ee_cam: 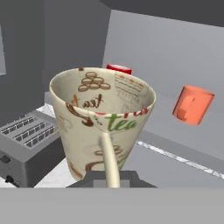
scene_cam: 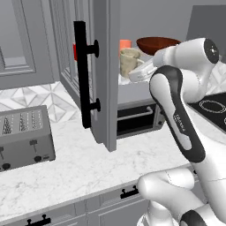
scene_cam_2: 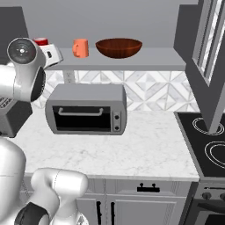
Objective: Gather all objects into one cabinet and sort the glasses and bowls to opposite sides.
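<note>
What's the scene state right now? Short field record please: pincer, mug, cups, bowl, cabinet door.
pincer: shut on the beige speckled mug by its handle side
mug: tilted, held by the pincer at the cabinet shelf, whether it touches the shelf cannot be told
orange cup: on shelf, left of the bowl
red cup: on shelf, far left, partly hidden by the arm
dark brown bowl: on shelf, right of the cups
cabinet door: open

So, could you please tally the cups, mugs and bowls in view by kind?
Small cups: 2, the red cup and the orange cup.
Mugs: 1, the beige speckled mug, at the fingers.
Bowls: 1, the dark brown bowl.
Total: 4.
</note>
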